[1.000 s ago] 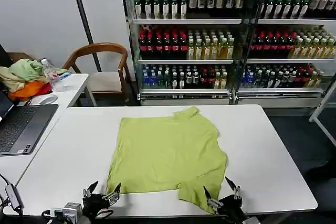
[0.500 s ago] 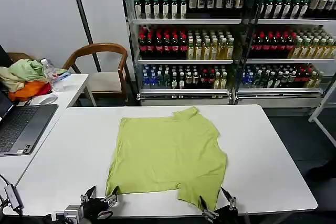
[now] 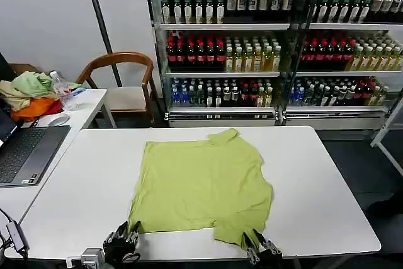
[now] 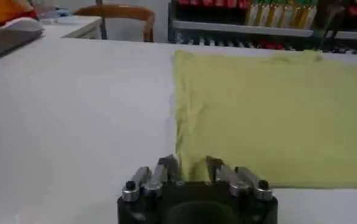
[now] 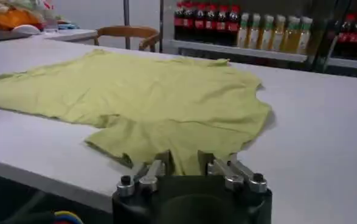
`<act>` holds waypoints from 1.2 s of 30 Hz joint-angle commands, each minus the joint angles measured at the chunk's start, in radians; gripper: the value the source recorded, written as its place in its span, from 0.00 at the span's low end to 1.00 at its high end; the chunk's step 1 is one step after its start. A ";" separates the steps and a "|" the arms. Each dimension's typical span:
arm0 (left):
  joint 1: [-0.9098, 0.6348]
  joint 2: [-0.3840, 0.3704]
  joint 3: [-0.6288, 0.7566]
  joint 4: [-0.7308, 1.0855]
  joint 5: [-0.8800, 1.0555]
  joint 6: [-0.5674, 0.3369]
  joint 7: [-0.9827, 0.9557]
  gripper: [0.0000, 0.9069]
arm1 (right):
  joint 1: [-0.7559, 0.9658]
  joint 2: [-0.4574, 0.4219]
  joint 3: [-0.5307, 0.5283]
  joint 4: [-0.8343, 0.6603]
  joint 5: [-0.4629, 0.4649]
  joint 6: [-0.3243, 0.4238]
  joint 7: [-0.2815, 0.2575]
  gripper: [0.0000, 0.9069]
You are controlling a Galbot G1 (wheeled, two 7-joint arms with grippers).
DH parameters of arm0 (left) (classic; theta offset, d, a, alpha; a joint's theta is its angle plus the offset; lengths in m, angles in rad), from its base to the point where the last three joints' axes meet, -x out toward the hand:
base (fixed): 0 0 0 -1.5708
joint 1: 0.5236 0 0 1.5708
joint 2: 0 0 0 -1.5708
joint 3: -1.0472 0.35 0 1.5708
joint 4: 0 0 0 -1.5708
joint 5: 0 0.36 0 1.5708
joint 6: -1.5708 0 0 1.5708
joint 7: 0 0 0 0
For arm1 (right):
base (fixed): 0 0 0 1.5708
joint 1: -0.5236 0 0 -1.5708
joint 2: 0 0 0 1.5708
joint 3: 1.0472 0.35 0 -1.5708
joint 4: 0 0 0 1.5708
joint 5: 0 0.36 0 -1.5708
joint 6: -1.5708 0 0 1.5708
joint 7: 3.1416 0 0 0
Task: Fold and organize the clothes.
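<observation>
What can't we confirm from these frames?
- Grip of the left pincer on the T-shirt hem: left wrist view, cloth between the fingers, contact hidden by the pincer body.
- Grip of the right pincer on the near sleeve: right wrist view, same problem.
- White print on the shirt: no view shows it; it may face down.
- Both pincers in the head view: cut by the bottom edge.

Both end effectors' bodies partly below frame edge.
</observation>
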 commanded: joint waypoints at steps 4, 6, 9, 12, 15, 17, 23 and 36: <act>-0.004 0.004 0.014 0.020 0.028 -0.008 0.040 0.04 | 0.001 -0.001 0.002 -0.003 0.015 -0.003 -0.006 0.00; 0.004 0.007 0.017 0.016 0.041 -0.014 0.051 0.04 | -0.005 -0.005 0.004 0.008 0.028 -0.003 -0.013 0.00; 0.031 0.007 0.015 -0.009 0.054 -0.027 0.054 0.04 | -0.033 -0.014 0.020 0.050 0.039 -0.007 -0.018 0.00; 0.088 0.020 -0.006 -0.063 0.059 -0.027 0.055 0.04 | -0.095 -0.035 0.053 0.108 0.039 -0.011 -0.023 0.00; 0.143 0.035 -0.032 -0.105 0.059 -0.027 0.054 0.04 | -0.160 -0.053 0.083 0.154 0.034 -0.011 -0.031 0.00; 0.169 0.045 -0.052 -0.127 0.059 -0.028 0.053 0.04 | -0.192 -0.058 0.100 0.178 0.029 -0.010 -0.036 0.00; 0.224 0.063 -0.097 -0.171 0.051 -0.025 0.048 0.04 | -0.294 -0.072 0.161 0.258 0.015 -0.010 -0.044 0.00; 0.201 0.087 -0.147 -0.175 0.017 -0.020 0.047 0.04 | -0.200 -0.063 0.157 0.247 0.026 -0.015 -0.040 0.00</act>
